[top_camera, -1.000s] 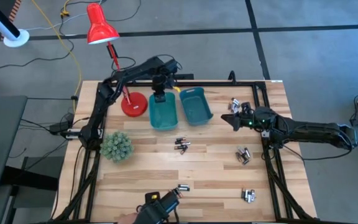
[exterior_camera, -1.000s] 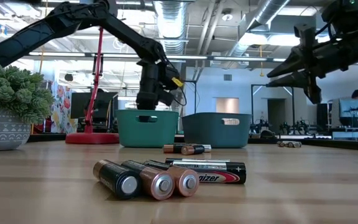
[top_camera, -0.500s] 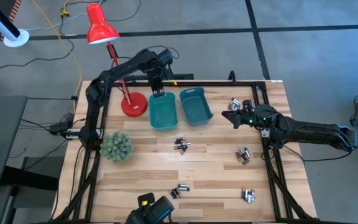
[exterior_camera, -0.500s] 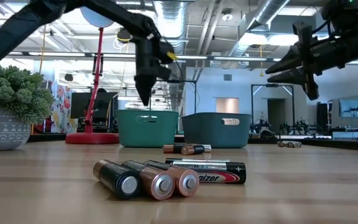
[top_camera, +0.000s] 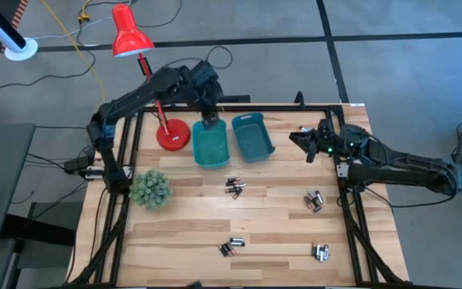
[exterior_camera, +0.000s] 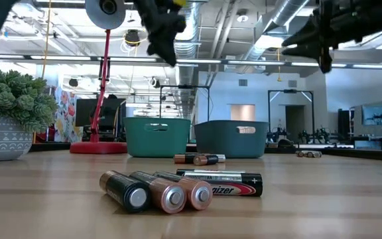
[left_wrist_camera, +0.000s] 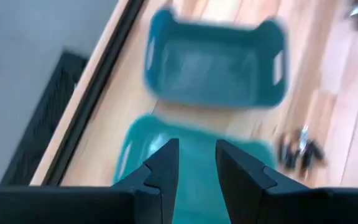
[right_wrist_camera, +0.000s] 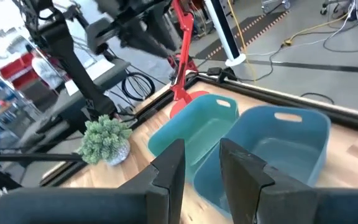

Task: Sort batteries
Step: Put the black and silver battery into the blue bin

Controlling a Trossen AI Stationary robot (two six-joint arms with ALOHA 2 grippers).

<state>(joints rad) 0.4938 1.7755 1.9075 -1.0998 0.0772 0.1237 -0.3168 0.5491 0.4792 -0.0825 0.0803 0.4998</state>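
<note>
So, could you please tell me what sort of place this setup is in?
Probably a robotics lab or workshop: exposed ceiling ducts, metal rig frames in the room behind, and cables across the concrete floor by the table.

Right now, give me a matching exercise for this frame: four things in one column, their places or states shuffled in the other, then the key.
1. left gripper
2. right gripper
3. potted plant
4. red lamp

A. on the table's left edge
B. base beside the green bin
C. above the green bin's far end
D. raised at the table's right side

Pairs: 1-C, 2-D, 3-A, 4-B
</note>
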